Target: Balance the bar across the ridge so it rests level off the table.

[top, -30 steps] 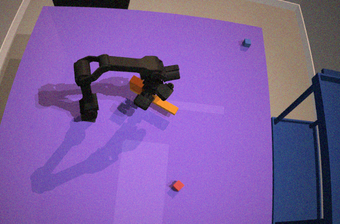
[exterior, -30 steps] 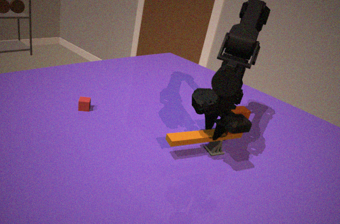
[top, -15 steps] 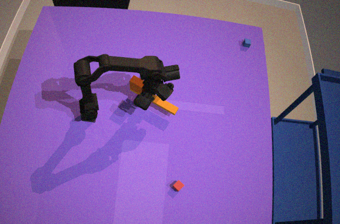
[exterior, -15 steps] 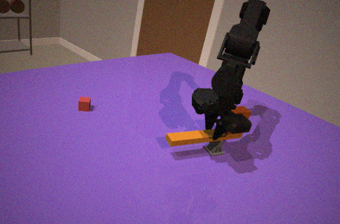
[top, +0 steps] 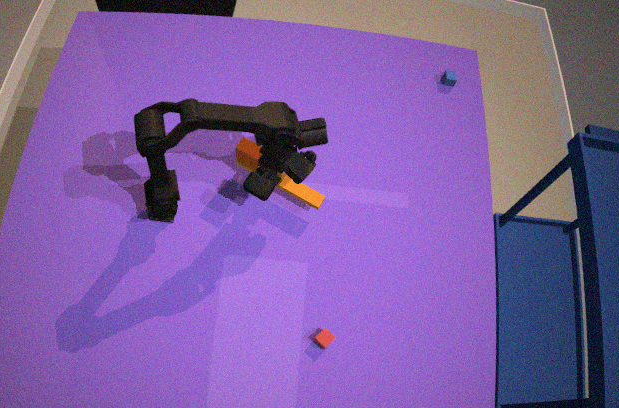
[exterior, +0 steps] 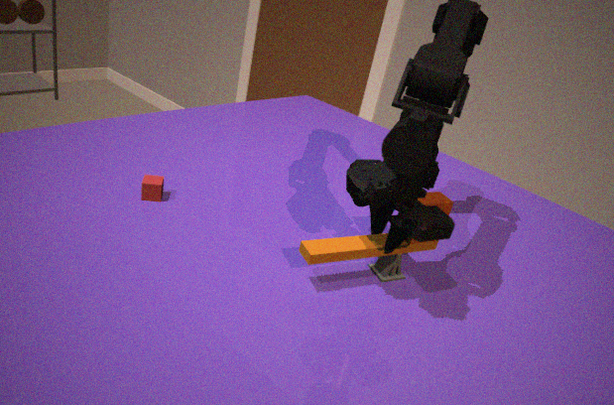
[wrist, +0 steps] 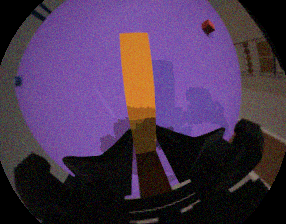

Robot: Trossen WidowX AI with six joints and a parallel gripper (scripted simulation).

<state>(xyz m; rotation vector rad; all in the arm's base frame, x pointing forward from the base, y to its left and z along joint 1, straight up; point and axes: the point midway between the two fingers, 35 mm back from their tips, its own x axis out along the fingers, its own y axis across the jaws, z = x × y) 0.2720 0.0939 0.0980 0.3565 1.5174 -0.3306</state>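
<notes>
End effector (top: 279, 172) clamped on orange bar (top: 303, 192)
</notes>
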